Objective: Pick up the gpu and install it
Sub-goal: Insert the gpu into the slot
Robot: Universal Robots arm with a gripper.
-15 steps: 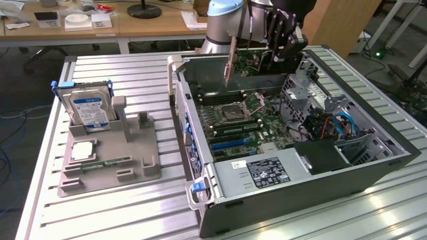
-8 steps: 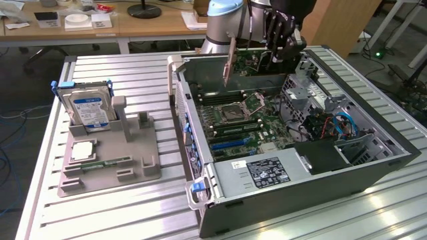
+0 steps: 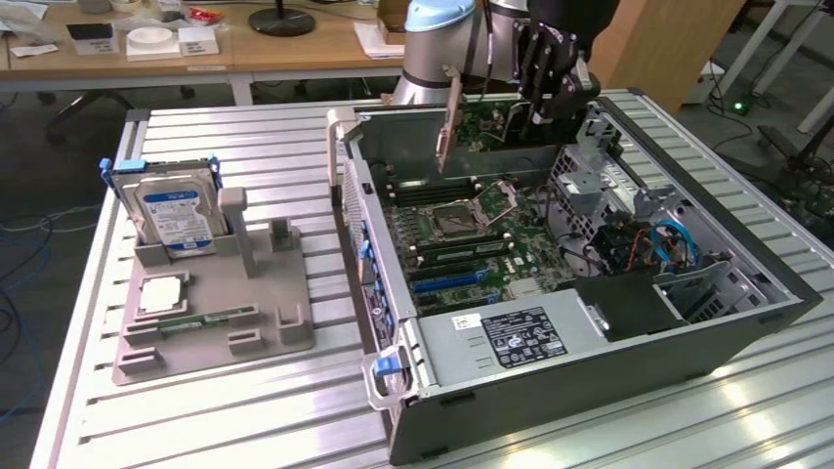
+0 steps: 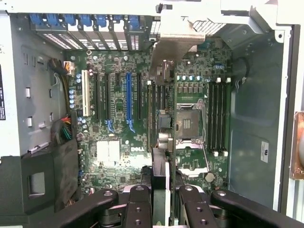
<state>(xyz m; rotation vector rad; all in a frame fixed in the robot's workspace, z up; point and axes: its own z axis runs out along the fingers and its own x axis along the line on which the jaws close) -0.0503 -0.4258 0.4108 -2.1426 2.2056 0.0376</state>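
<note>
One arm (image 3: 443,39) reaches down over an open case (image 3: 729,322) that lies on its side on a slatted metal bench (image 3: 195,137). Its hand (image 3: 545,103) is closed on the gpu (image 3: 485,132), gripping the card by one end with a finger on each face. The gpu hangs on edge in the case opening, above the board (image 3: 456,244) and clear of it, at the end of the case farthest from the exterior camera.

From the wrist, the gpu (image 4: 160,161) shows edge-on between the two fingers (image 4: 137,204). It runs over the strip of board between the expansion slots and the socket (image 4: 189,121), and its metal bracket is at the end away from the hand, towards the case wall with the blue clips. A long blue slot (image 4: 128,102) lies beside the card, apart from it.

On the exterior view's left, well apart from the case, a grey tray (image 3: 261,337) holds a hard drive (image 3: 176,215) standing upright.
</note>
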